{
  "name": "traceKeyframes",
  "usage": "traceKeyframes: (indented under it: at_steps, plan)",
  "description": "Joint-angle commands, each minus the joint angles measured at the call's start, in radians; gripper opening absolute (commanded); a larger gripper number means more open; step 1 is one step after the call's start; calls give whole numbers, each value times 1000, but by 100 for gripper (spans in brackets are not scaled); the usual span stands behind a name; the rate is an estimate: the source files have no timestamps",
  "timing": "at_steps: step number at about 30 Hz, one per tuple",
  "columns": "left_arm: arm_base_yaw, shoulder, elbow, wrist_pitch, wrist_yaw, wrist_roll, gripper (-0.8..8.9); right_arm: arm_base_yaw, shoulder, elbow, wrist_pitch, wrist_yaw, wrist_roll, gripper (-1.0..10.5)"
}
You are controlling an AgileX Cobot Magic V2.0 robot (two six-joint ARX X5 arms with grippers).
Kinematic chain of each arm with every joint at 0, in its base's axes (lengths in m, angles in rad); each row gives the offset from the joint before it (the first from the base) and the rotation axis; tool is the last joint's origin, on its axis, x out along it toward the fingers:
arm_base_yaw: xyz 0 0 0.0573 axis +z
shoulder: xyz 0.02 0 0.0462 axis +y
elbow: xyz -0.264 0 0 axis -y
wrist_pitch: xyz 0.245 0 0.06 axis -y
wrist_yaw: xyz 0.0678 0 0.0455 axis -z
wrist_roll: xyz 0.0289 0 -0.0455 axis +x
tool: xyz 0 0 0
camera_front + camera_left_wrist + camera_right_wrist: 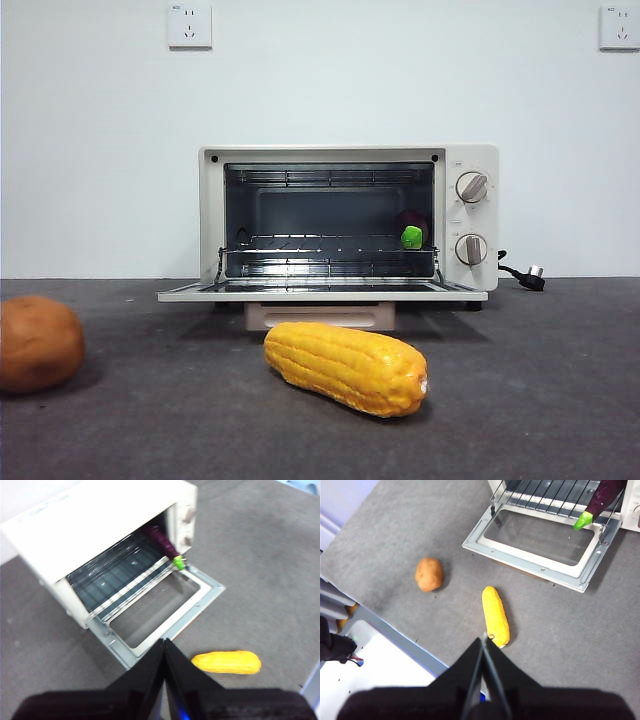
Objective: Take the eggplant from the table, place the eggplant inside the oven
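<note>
The dark purple eggplant (604, 497) lies on the wire rack inside the cream-white oven (470, 210), at the knob side, its green stem cap (411, 237) poking toward the open door (320, 292). In the left wrist view the eggplant (161, 540) shows near the front of the cavity. My left gripper (164, 645) is shut and empty, held high above the table in front of the door. My right gripper (483, 640) is also shut and empty, high above the near end of the corn. Neither arm shows in the front view.
A yellow corn cob (346, 366) lies on the dark grey table (540, 400) in front of the oven. A round brown potato-like lump (38, 343) sits at the left. The oven's plug (530, 276) rests behind its right side.
</note>
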Motion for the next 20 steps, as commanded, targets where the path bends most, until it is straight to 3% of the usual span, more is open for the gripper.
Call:
traceKeyframes:
  at_steps: [1, 10, 20]
  plan:
    - [60, 48, -6, 27, 89, 14, -6, 14, -17, 3, -3, -2, -15, -12]
    - [238, 260, -61, 95, 297, 4, -6, 24, -74, 3, -31, 5, -14, -12]
    - [329, 397, -229, 288, 327, -21, -6, 24, -112, 3, -75, 22, -15, -12]
